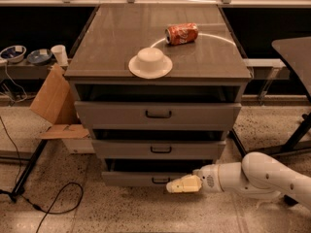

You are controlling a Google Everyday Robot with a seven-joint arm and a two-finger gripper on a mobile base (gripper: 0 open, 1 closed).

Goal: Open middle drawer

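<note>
Camera view, left to right: two bowls (12,52) and a white cup (60,55) sit on a low shelf at far left, above a leaning sheet of cardboard (53,98) and a black cable (58,203) looped over the speckled floor. At centre stands a grey three-drawer cabinet whose counter (121,38) carries an upturned white bowl (150,62) near the front edge and, farther back to the right, a red soda can (181,33) lying on its side. Below the top drawer (116,114) is the middle drawer (194,149) – second of the stack, its small black bar handle (161,150) centred on a low front, a dark gap showing above it. The bottom drawer (126,179) sits beneath it. The pincer (171,186) points left, low at the front of the bottom drawer, just right of that drawer's handle and below the middle drawer – whether it is clenched or released cannot be told. Its white arm (262,176) reaches in from the lower right, near the floor. A dark table (294,52) juts in at the right edge.
</note>
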